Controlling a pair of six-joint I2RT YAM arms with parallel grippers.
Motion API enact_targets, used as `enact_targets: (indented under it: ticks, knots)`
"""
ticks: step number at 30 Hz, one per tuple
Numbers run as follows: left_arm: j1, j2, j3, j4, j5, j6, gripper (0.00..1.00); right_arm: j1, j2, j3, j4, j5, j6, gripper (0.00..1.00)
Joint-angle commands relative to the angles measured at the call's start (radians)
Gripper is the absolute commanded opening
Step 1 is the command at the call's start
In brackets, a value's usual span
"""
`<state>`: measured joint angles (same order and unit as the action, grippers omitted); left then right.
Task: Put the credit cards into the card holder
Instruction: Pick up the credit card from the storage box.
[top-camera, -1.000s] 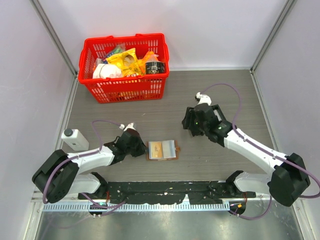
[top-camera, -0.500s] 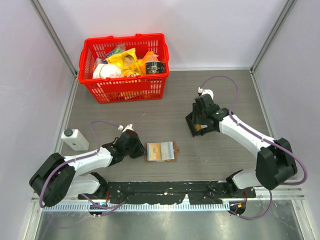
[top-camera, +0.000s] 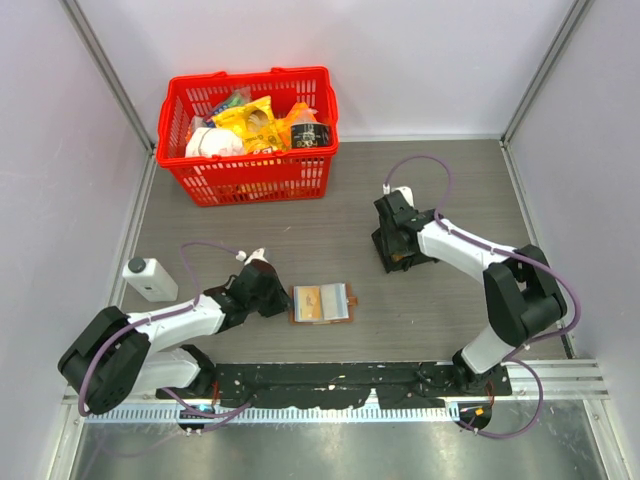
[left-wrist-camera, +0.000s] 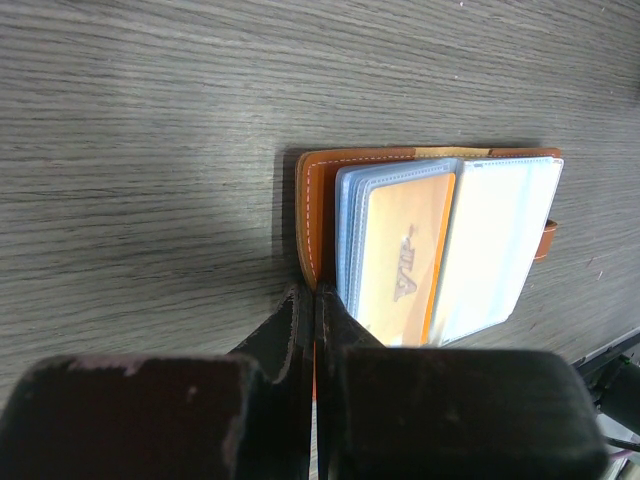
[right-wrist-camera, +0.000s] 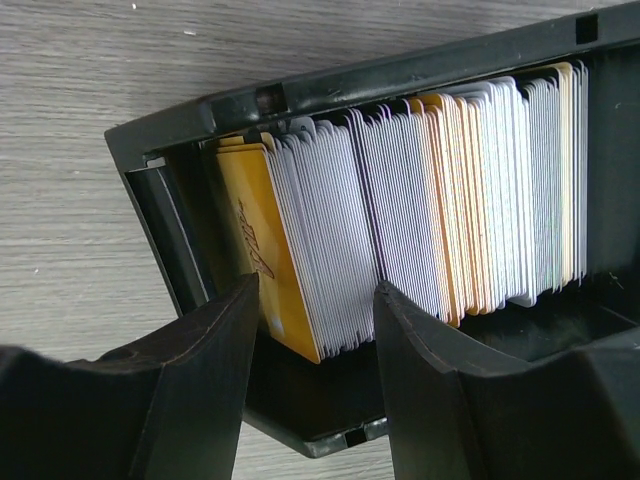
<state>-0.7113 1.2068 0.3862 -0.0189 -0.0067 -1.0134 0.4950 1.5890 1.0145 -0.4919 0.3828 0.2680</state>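
Left gripper (left-wrist-camera: 312, 300) pinched together on card holder (left-wrist-camera: 318, 200) edge; right gripper (right-wrist-camera: 312, 310) spread over half-hidden credit cards (right-wrist-camera: 400, 230).

Stitched leather card holder (left-wrist-camera: 312, 215), woodgrain table (left-wrist-camera: 140, 120)

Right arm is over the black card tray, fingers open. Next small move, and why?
Probably lower a little and close on the front cards. The right gripper is open, straddling the front of the card stack in the black tray, nothing held. The left gripper is shut on the card holder, which lies open.
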Motion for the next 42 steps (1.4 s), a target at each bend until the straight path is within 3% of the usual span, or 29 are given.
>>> enact_targets:
  ticks: [1, 6, 11, 14, 27, 30, 42]
  knots:
    - [-0.002, 0.026, -0.026, -0.053, -0.013, 0.027, 0.00, 0.033, 0.037, 0.030, -0.017, 0.111, -0.006, 0.54]
    - [-0.002, 0.046, -0.027, -0.041, -0.003, 0.029, 0.00, 0.068, 0.084, 0.041, -0.043, 0.238, 0.017, 0.54]
    - [-0.002, 0.042, -0.035, -0.039, -0.001, 0.030, 0.00, 0.088, 0.059, 0.041, -0.042, 0.292, 0.028, 0.39]
    - [-0.002, 0.036, -0.038, -0.039, -0.003, 0.029, 0.00, 0.093, 0.031, 0.038, -0.031, 0.291, 0.019, 0.30]
    - [-0.002, 0.065, -0.021, -0.030, 0.002, 0.033, 0.00, 0.108, -0.046, 0.012, 0.001, 0.242, -0.006, 0.16]
    - [-0.002, 0.071, -0.021, -0.027, 0.002, 0.030, 0.00, 0.109, -0.046, 0.007, 0.004, 0.208, -0.007, 0.06]
    - [-0.004, 0.082, -0.020, -0.023, 0.002, 0.032, 0.00, 0.108, 0.005, 0.009, 0.012, 0.117, -0.006, 0.04]
